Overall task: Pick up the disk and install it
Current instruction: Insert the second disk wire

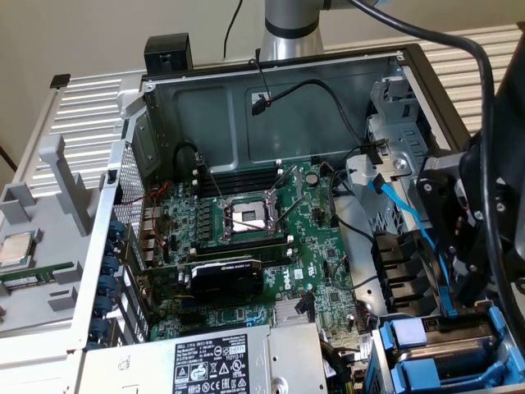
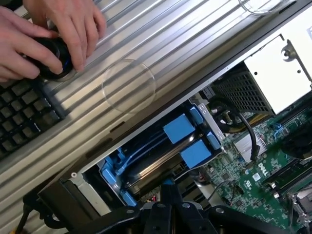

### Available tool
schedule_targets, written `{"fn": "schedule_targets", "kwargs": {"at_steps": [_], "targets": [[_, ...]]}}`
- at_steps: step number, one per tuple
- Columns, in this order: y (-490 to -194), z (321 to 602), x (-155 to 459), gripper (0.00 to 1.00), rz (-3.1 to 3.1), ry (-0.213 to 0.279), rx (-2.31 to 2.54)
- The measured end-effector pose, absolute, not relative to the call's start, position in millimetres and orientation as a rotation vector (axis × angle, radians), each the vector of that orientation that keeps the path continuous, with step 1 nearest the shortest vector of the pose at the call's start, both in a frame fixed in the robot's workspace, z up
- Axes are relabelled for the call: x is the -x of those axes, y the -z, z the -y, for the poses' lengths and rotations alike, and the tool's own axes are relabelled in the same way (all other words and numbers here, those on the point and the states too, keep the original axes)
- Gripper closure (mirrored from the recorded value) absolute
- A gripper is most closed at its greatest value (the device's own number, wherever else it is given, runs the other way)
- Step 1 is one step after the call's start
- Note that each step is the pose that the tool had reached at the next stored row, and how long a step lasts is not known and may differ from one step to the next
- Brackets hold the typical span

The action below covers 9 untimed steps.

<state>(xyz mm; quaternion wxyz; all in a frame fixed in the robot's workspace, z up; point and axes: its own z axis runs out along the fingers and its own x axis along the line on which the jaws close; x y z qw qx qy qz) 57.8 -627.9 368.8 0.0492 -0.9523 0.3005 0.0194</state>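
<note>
Blue-framed, the disk (image 2: 165, 151) sits in the drive bay (image 1: 443, 353) at the case's corner, beside the motherboard (image 1: 254, 238). I see my gripper (image 2: 168, 207) just above it, fingers pressed together and holding nothing. A person's hands (image 2: 48, 34) rest on a black knob by a keyboard (image 2: 22, 114).

Blue-framed disk (image 2: 165, 156) in bay

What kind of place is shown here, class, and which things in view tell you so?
Probably a computer assembly or repair bench: an open PC case exposing its motherboard, a blue-framed disk in its bay, and a keyboard beside it.
</note>
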Motion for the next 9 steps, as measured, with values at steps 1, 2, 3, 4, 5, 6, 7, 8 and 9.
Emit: {"fn": "schedule_targets", "kwargs": {"at_steps": [1,2,3,4,5,6,7,8,9], "targets": [[-368.8,627.8,-57.7,0.89,-0.901,-0.059,2.906],[-368.8,627.8,-57.7,0.89,-0.887,-0.060,2.910],[-368.8,627.8,-57.7,0.89,-0.875,-0.060,2.914],[-368.8,627.8,-57.8,0.89,-0.867,-0.060,2.917],[-368.8,627.7,-57.7,0.89,-0.862,-0.061,2.918],[-368.8,627.7,-57.7,0.89,-0.861,-0.061,2.919],[-368.8,627.7,-57.8,0.89,-0.861,-0.061,2.919],[-368.8,627.7,-57.8,0.89,-0.861,-0.061,2.919],[-368.8,627.7,-57.8,0.89,-0.861,-0.061,2.919]]}}
